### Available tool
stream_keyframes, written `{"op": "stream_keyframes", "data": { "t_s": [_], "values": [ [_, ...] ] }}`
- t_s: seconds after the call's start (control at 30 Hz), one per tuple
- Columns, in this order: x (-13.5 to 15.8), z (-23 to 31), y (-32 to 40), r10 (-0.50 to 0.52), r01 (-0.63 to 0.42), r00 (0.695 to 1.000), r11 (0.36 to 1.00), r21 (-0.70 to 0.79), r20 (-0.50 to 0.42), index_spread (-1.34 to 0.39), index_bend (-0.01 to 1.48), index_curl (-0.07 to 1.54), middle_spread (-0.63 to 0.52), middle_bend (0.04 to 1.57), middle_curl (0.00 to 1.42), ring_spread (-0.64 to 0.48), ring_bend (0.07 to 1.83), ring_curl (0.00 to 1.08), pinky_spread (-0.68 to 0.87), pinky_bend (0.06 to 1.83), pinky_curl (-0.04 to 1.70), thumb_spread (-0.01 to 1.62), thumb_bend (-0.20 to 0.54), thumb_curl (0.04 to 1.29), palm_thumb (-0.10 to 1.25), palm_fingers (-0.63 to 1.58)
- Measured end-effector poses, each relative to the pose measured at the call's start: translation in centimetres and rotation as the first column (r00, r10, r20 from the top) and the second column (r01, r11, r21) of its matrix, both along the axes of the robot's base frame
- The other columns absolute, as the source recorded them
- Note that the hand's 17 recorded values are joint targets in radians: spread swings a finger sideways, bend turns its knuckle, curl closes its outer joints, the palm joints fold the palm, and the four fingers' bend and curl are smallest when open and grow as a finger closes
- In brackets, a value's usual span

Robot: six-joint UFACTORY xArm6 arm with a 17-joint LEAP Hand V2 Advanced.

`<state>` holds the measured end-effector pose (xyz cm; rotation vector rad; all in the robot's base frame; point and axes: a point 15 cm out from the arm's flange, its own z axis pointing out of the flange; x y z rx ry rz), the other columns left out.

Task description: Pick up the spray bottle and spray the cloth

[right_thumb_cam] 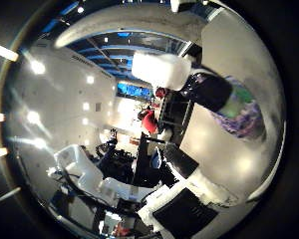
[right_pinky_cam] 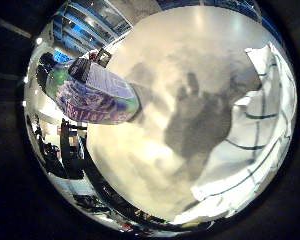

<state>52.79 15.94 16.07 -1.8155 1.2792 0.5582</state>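
The spray bottle (right_pinky_cam: 92, 95) has a green and purple label and a black spray head. It stands on the white table (right_pinky_cam: 150, 170). The thumb side view shows the bottle (right_thumb_cam: 234, 107) again, a short way off from the palm. A white cloth (right_pinky_cam: 262, 135) with thin dark stripes lies rumpled on the table, across from the bottle. My right hand (right_thumb_cam: 209, 191) hovers above the table between them, touching neither. Its white fingers (right_thumb_cam: 159, 69) reach out loosely around the bottle's head with nothing held. The hand's shadow (right_pinky_cam: 200, 125) falls on the table beside the cloth.
The table's edge (right_pinky_cam: 97, 175) runs close behind the bottle, with dark chairs and desks (right_thumb_cam: 139, 164) on the floor beyond. A white machine housing (right_thumb_cam: 79, 172) stands further out in the room.
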Motion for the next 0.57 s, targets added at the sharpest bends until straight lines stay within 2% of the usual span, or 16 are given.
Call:
{"op": "stream_keyframes", "data": {
  "t_s": [0.57],
  "values": [
    [-2.4, 1.1, -12.4, -0.047, 0.045, 0.999, 0.988, -0.145, -0.01, -0.41, 0.18, 0.31, 0.0, 0.18, 0.29, 0.02, 0.29, 0.25, 0.37, 0.35, 0.33, 1.04, -0.024, 0.36, 0.68, 0.12]
  ]
}}
